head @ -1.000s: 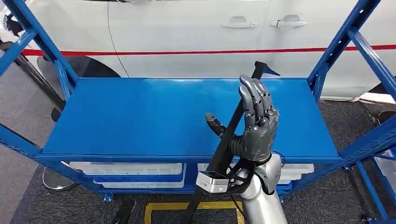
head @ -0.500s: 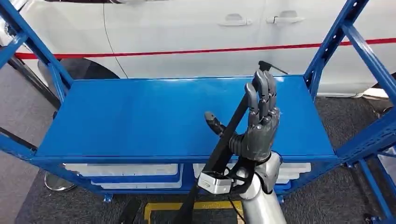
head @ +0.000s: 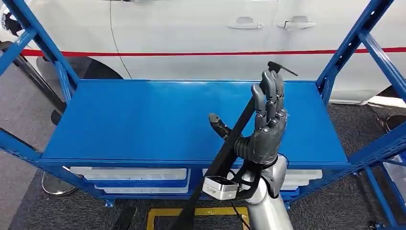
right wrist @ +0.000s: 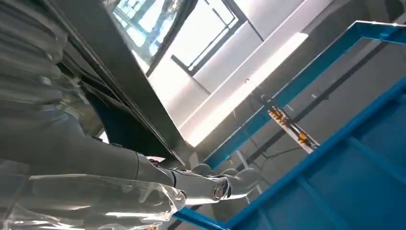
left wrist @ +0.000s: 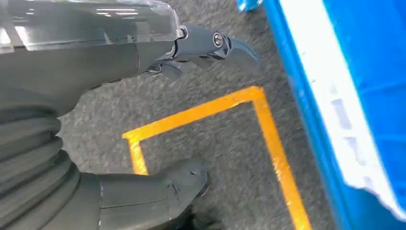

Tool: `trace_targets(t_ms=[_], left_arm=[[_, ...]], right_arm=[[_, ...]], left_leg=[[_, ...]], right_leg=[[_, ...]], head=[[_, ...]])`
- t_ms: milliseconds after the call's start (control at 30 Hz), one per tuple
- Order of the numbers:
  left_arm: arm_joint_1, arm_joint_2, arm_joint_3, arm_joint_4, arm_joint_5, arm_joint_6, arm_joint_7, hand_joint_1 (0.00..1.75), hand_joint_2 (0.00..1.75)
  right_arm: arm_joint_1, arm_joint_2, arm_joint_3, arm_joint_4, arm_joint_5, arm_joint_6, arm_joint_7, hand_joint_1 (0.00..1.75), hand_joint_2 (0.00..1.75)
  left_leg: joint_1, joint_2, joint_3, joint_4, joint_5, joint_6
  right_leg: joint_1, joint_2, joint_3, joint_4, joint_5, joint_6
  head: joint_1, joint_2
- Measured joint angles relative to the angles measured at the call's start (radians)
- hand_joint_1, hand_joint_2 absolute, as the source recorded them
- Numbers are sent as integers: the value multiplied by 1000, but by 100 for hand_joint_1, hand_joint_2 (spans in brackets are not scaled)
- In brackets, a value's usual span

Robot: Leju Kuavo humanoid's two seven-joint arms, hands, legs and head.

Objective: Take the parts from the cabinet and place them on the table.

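- The right hand (head: 262,129) stands raised over the front part of the blue shelf (head: 143,120), fingers pointing up and away, thumb stuck out to the side.
- A long black part (head: 234,139) — a thin flat strip — lies across its palm, between thumb and fingers, so the hand is holding it; how tightly the fingers bear on it cannot be told.
- The strip slants from below the shelf's front edge, near the wrist camera (head: 219,188), up past the fingertips, ending in a small hooked tip at the shelf's back edge.
- In the right wrist view the same hand (right wrist: 201,184) shows with the dark strip (right wrist: 129,81) running along beside it.
- The left hand (left wrist: 143,120) hangs low over grey carpet (left wrist: 215,143) marked with yellow tape (left wrist: 268,139); its fingers are apart — nothing lies between them.
- White drawers (head: 129,173) sit under the shelf, inside the blue frame (head: 344,43).
- Behind the rack stands a white car (head: 201,33) with a red stripe along its side.
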Motion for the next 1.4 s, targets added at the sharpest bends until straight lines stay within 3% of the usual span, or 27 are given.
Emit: trace_targets(t_ms=[33,67,100,133,200,233,267,367,433,533,567,600,633,700,733,767,867,933,967,1033,1067,1100,1167,1233,1267,1300,1400], left_arm=[[-4,0,0,0,0,0,-5,0,175],[-10,0,0,0,0,1,-6,0,175],[-15,0,0,0,-2,1,-5,0,175],[-19,-1,0,0,-3,1,-3,0,175],[-24,-5,0,0,-7,2,1,0,175],[-26,-5,0,0,-8,2,2,0,175],[-29,-5,0,0,-8,2,3,0,175],[-31,-7,0,0,-9,3,5,0,175],[-32,-7,0,0,-10,7,5,0,175],[-35,-9,0,0,-12,10,5,0,175],[-34,-9,0,0,-14,10,4,0,175],[-34,-9,0,0,-16,12,4,0,175],[-35,-9,-1,0,-18,15,4,0,175],[-37,-9,-2,0,-21,24,4,0,175],[-37,-9,-3,0,-23,29,4,0,175],[-38,-9,-4,0,-24,35,4,0,175],[-35,-11,-8,0,-26,40,3,0,175],[-34,-15,-11,0,-26,40,3,0,175],[-36,-15,-11,0,-25,41,2,0,175],[-38,-16,-12,0,-25,41,2,0,175],[-36,-18,-13,0,-24,41,2,0,175],[-34,-18,-13,0,-22,40,2,0,175],[-30,-22,-13,0,-21,40,-1,0,175],[-29,-26,-13,0,-21,40,-1,0,175],[-30,-26,-13,0,-21,40,-1,0,175],[-29,-26,-13,0,-21,42,-1,0,175],[-24,-27,-13,0,-20,45,6,0,175]], right_arm=[[0,0,0,0,2,0,0,0,175],[0,0,0,0,6,0,2,0,175],[0,0,0,0,9,0,3,0,175],[-1,0,0,0,12,0,5,0,175],[-6,0,2,0,16,0,6,0,175],[-8,0,2,0,19,0,6,0,175],[-10,3,3,0,21,0,4,0,175],[-11,3,3,0,22,0,3,0,175],[-13,6,3,0,21,0,3,0,175],[-16,6,3,0,20,2,3,0,175],[-16,6,3,0,20,2,3,0,175],[-16,6,3,1,20,2,3,0,175],[-16,6,3,2,20,2,3,0,175],[-16,6,3,3,19,2,3,0,175],[-16,6,3,3,19,2,2,0,175],[-15,6,3,4,18,2,1,0,175],[-15,6,3,9,18,2,0,0,175],[-15,5,3,9,18,2,0,0,175],[-16,5,3,9,18,2,0,0,175],[-14,3,3,11,18,2,0,0,175],[-12,3,3,13,18,2,0,0,175],[-10,2,3,16,21,2,1,0,175],[-9,2,3,21,22,2,2,0,175],[-9,2,3,23,22,2,2,0,175],[-10,2,3,24,22,2,2,0,175],[-8,3,3,24,22,2,2,0,175],[-6,3,3,25,23,2,2,0,175]], left_leg=[[-2,0,-1,0,-1,1],[-2,0,-2,2,-1,2],[-2,-1,-2,5,-2,3],[-2,-2,-2,9,-5,2],[-1,-3,-2,21,-13,-2],[-2,-3,-4,27,-18,-7],[-10,-3,-12,40,-22,-13],[-6,-2,-13,32,-18,-25],[-5,-2,-20,52,-39,-36],[2,-1,-111,253,-143,-52],[2,-1,-140,314,-160,-54],[2,-1,-148,330,-154,-54],[2,-1,-135,298,-124,-52],[1,-1,-56,130,-30,-39],[-2,-1,-21,50,-4,-30],[-9,-2,-7,37,-17,-23],[-14,-3,-11,22,-14,-15],[-1,2,6,-8,2,-8],[-2,1,8,-14,4,-3],[-4,2,7,-12,4,3],[-4,3,6,-11,3,4],[-4,3,6,-10,2,4],[-2,2,6,-3,-3,2],[-1,-1,4,15,-15,-7],[-7,-2,-5,28,-23,-15],[-9,-2,-12,38,-26,-20],[-6,0,-9,34,-26,-29]], right_leg=[[0,0,-37,76,-30,2],[0,0,-64,127,-38,3],[0,0,-66,128,-23,4],[-1,0,-48,88,11,3],[-2,-1,28,-68,98,-2],[-1,-2,52,-121,95,-7],[2,-1,54,-135,93,-10],[7,5,48,-132,96,-22],[-2,1,53,-142,101,-33],[0,-1,52,-142,101,-41],[0,-1,51,-142,101,-42],[0,0,52,-142,101,-42],[0,1,53,-142,100,-42],[2,4,58,-142,99,-41],[2,4,60,-143,98,-40],[5,4,57,-144,99,-36],[0,4,54,-152,106,-20],[2,1,58,-145,96,-9],[2,1,43,-113,72,-4],[0,1,-28,31,-1,-1],[0,1,-60,92,-22,1],[-1,1,-77,120,-19,4],[-5,0,-44,48,47,7],[-10,-1,30,-99,121,7],[-6,-1,41,-121,98,3],[-6,2,35,-123,100,-8],[-2,6,33,-126,101,-22]], head=[[0,0],[0,0],[0,0],[0,0],[0,0],[0,0],[0,0],[0,0],[0,0],[0,0],[0,0],[0,0],[-1,0],[0,0],[0,0],[0,0],[0,0],[0,0],[0,0],[0,0],[0,0],[0,0],[0,0],[0,0],[0,0],[-2,0],[0,0]])
